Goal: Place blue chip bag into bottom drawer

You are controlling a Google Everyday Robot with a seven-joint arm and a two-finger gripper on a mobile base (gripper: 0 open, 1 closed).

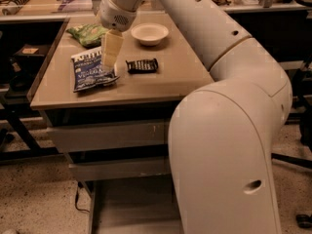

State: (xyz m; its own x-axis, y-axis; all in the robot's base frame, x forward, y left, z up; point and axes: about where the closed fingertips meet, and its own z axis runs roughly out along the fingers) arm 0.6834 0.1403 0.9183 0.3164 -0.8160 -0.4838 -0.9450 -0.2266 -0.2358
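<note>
Blue chip bag (90,74) lies on table (185,77), not yet lifted; gripper (107,65) at its right edge, hold cannot be told; bottom drawer (131,206) open.

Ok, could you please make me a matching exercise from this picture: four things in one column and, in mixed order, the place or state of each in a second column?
Things:
1. blue chip bag
2. green chip bag
3. white bowl
4. bottom drawer

Places or states:
a. pulled open, lowest, near the floor
b. far left part of the table top
c. on the table top, behind the black ribbed bar
d. front left of the table top, with the gripper at its right edge

Pairs: 1-d, 2-b, 3-c, 4-a.
</note>
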